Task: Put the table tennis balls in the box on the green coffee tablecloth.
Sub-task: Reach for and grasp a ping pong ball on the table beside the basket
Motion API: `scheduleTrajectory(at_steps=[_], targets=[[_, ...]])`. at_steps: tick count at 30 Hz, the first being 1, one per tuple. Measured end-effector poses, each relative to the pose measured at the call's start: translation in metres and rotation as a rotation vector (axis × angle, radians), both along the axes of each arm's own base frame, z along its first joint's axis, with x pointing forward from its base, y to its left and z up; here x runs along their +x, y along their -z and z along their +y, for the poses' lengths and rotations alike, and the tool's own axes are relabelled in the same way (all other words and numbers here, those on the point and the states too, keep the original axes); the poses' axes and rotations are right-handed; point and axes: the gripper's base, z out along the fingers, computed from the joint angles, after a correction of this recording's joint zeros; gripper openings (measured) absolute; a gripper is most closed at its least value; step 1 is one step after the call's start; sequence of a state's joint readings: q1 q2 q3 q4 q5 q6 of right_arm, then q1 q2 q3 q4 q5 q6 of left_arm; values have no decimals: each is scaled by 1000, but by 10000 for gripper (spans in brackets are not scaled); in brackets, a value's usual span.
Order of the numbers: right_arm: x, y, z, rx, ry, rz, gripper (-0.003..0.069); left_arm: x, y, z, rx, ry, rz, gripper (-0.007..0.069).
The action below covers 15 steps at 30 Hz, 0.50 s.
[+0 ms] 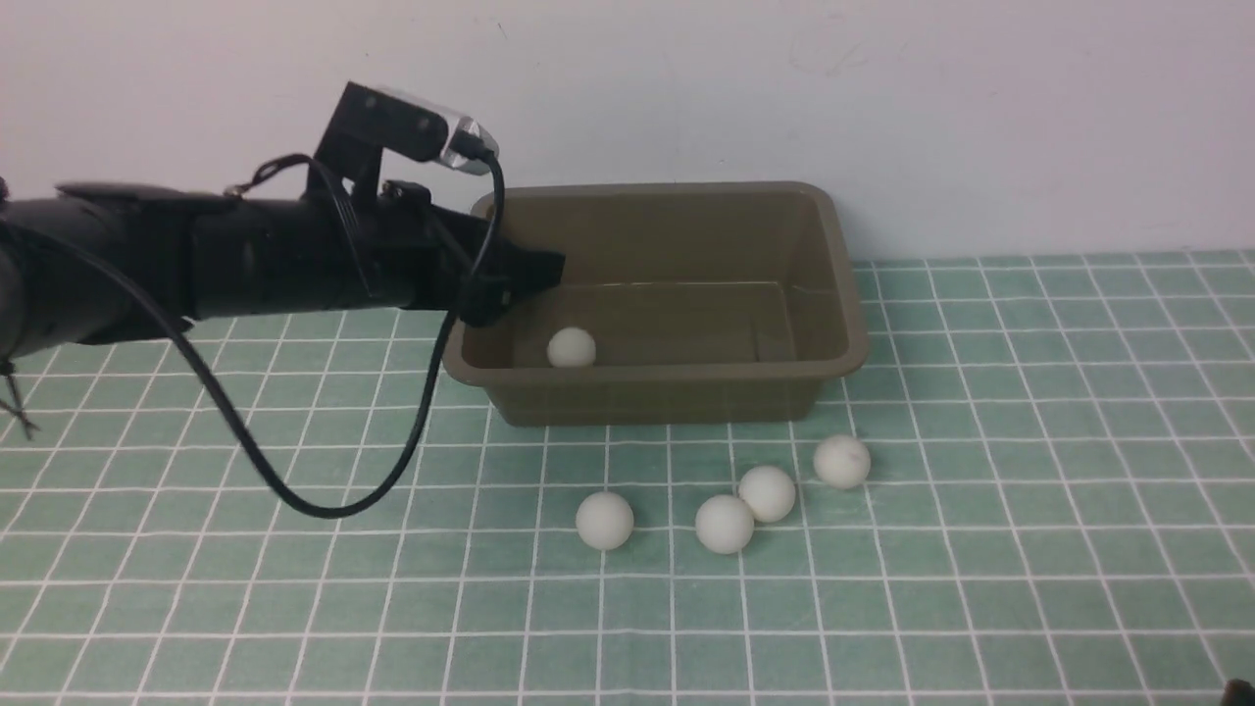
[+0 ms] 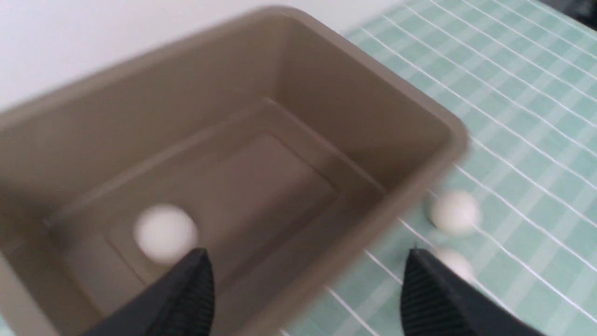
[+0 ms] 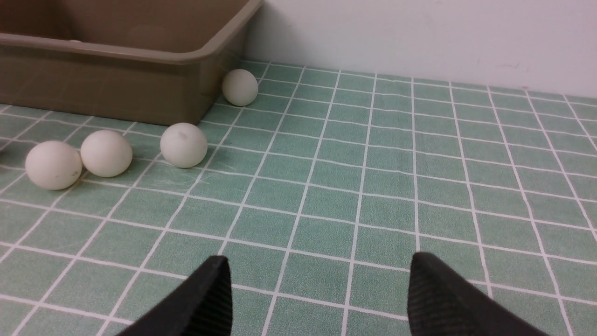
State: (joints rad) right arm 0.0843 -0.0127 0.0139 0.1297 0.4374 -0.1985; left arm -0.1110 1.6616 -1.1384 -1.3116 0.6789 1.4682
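At the left of the front view, our left gripper (image 2: 306,254) reaches over the left end of the box (image 1: 686,397), jaws spread wide with nothing between them. Just below it one table tennis ball (image 1: 571,347) lies on the box floor by the near wall; it is blurred in the left wrist view, so we judge it may be rolling, though the walls look tall enough to keep it in. The black cable (image 1: 324,505) loops down from that arm, low over the green coffee tablecloth (image 1: 1029,412); if we swing low toward the lower centre, it could sweep the leftmost loose ball (image 1: 604,520) away. Right of that, the middle pair (image 1: 745,509) sit touching; closing on one would likely send the other rolling. The rightmost ball (image 1: 841,461) lies near the box's front corner, where a jaw could strike the wall and shift the box. Our right gripper (image 3: 319,261) hangs spread and empty over bare cloth.
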Motion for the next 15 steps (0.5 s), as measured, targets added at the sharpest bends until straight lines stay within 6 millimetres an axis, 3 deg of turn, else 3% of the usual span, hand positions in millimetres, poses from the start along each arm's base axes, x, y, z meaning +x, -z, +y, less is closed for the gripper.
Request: scheduleTrajectory(at_steps=[7,11,15], targets=[[0,0,0,0,0,0,462,-49,-17,-7,63,214,252,384],[0,0,0,0,0,0,462,-56,1,-28,137,222,265,374],[0,0,0,0,0,0,462,-60,33,-56,251,252,265,374]])
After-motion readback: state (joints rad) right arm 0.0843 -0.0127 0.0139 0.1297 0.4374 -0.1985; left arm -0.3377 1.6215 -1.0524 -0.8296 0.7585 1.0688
